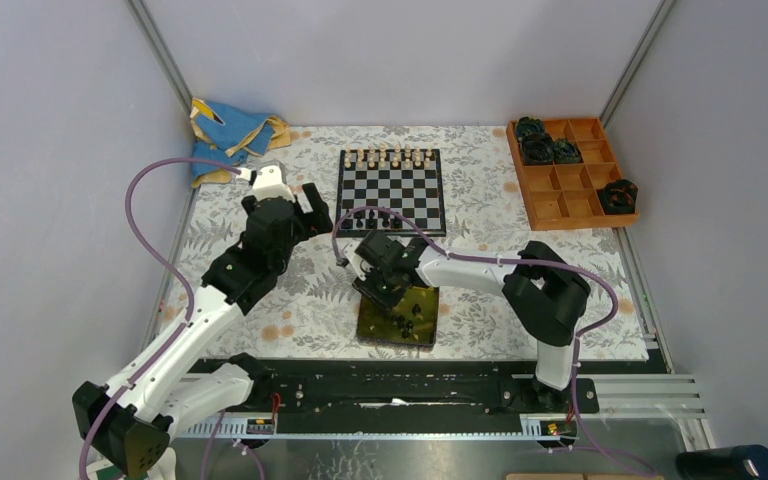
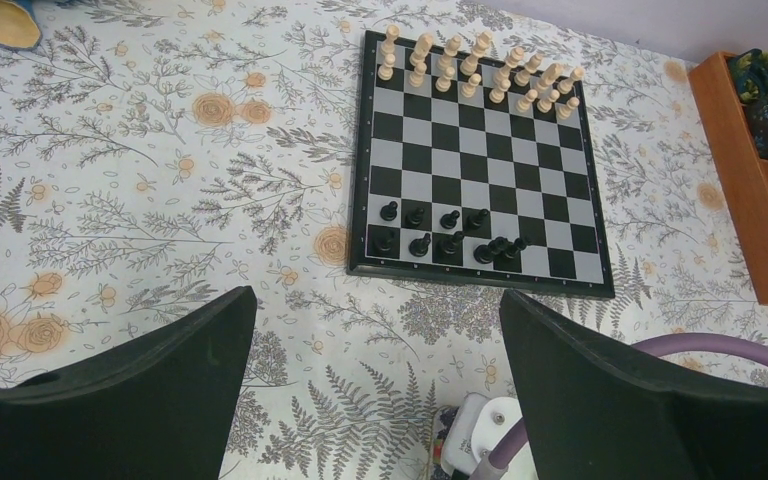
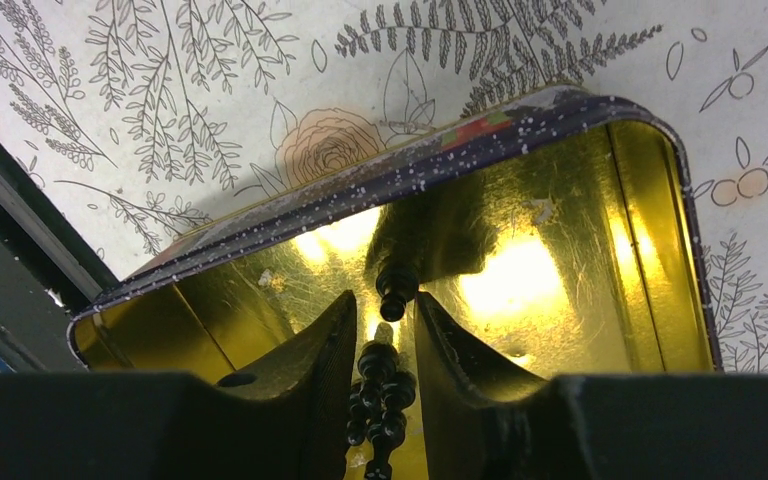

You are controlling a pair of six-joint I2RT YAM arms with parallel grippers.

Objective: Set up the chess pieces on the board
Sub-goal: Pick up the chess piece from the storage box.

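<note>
Right hand (image 3: 385, 300) narrowly open inside tin (image 3: 650, 200), black chess pieces (image 3: 380, 365) loose between its fingers (image 3: 310, 360).

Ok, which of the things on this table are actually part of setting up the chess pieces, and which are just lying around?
Part of the job: chessboard, black pieces on it, cream pieces along its far edge, yellow tin holding loose black pieces, right gripper in the tin, left gripper.
Just lying about: blue and yellow cloth, wooden compartment tray, dark green-specked lumps in it.
</note>
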